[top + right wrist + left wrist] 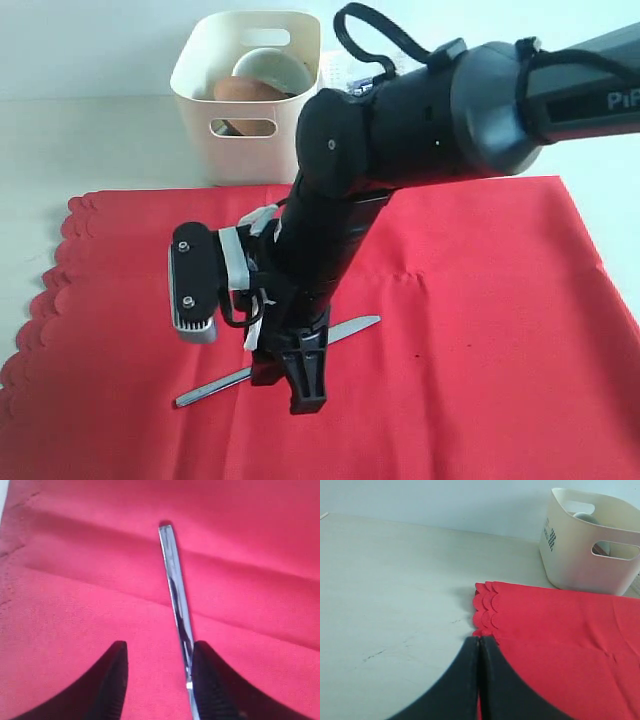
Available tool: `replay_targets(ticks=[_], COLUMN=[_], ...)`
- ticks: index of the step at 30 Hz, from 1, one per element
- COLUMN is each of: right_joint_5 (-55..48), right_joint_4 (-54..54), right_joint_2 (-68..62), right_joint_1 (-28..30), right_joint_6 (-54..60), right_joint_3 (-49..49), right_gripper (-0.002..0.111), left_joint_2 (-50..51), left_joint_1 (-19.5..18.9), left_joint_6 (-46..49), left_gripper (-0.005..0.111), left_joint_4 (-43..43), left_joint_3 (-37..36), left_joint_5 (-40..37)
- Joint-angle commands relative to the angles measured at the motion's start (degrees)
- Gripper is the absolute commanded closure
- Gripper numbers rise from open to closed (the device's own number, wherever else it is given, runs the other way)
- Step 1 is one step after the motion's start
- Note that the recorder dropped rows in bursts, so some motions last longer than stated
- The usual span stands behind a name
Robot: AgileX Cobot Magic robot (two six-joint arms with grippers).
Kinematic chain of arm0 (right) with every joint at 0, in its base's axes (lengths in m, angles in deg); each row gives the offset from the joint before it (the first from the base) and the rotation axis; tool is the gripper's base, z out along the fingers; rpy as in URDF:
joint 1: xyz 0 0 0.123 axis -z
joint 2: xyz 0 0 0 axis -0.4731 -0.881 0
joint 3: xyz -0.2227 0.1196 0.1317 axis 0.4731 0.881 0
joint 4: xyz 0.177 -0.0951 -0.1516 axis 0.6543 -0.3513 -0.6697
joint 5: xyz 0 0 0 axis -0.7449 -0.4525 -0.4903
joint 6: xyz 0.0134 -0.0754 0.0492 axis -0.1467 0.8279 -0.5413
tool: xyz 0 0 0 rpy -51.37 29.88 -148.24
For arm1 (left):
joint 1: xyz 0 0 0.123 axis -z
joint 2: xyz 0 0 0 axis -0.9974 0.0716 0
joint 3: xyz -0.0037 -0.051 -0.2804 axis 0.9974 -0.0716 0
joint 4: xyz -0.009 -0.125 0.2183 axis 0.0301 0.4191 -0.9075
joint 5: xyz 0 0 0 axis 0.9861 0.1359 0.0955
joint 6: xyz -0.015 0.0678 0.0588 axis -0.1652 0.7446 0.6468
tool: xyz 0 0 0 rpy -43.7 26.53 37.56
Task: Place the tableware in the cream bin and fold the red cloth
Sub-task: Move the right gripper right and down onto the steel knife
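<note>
Scalloped edge of the red cloth (480,300) down the left side of the exterior view, with bare table (395,580) beyond it. Straight far edge just in front of the cream bin (200,90); near edge cut off by the frame. Wide flat red area free to the right of the arm, creased only by faint fold lines.

Right end effector (285,393) pointing down over the cloth's middle, reached across from the right. Fingers apart, above the steel knife (350,328). In the right wrist view, knife close along the inner face of one finger (210,680), open gap to the other. Cannot tell whether knife and finger touch, or whether the fingertips meet the cloth.

Left end effector (479,642) seen only in its own wrist view: fingers pressed together, nothing between them, held well above the table.

Middle of the knife hidden behind the right end effector in the exterior view; both ends showing. Inside the bin, only parts visible over the rim and through the handle cutout: white bowl (270,68), brown wooden plate (245,90). Anything deeper hidden by the walls.

Knife slim, bright, lying flat and diagonal on the cloth, tapered tip toward the right, one end squared off.
</note>
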State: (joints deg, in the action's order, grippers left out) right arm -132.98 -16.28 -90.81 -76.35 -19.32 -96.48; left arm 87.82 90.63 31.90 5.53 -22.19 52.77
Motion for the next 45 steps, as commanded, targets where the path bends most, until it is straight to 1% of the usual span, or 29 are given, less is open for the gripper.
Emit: replay_targets(ticks=[1,18,23,26,28,33,41,45], right_joint_5=[2.9,7.3,7.3,7.3,7.3,6.9,6.6,6.6], right_joint_4=[-0.6,-0.3,-0.3,-0.7,-1.1,-1.1,-1.1,-1.1], right_joint_2=[-1.5,-7.0,-8.1,-8.5,-8.5,-8.5,-5.7,-2.8], right_joint_1=[-0.2,-0.2,-0.2,-0.2,-0.2,-0.2,-0.2,-0.2], right_joint_6=[0.4,0.4,0.4,0.4,0.4,0.3,0.3,-2.7], right_joint_3=[0.2,0.2,0.2,0.2,0.2,0.2,0.2,0.2], right_gripper=[0.067,0.067,0.070,0.074,0.081,0.108,0.108,0.108], left_joint_2=[-0.4,-0.4,-0.4,-0.4,-0.4,-0.4,-0.4,-0.4], left_joint_1=[-0.1,-0.1,-0.1,-0.1,-0.1,-0.1,-0.1,-0.1], left_joint_6=[0.2,0.2,0.2,0.2,0.2,0.2,0.2,0.2], left_gripper=[0.107,0.107,0.107,0.107,0.107,0.107,0.107,0.107], left_joint_4=[0.4,0.4,0.4,0.4,0.4,0.4,0.4,0.4], left_joint_3=[-0.2,-0.2,-0.2,-0.2,-0.2,-0.2,-0.2,-0.2], left_joint_5=[0.3,0.3,0.3,0.3,0.3,0.3,0.3,0.3])
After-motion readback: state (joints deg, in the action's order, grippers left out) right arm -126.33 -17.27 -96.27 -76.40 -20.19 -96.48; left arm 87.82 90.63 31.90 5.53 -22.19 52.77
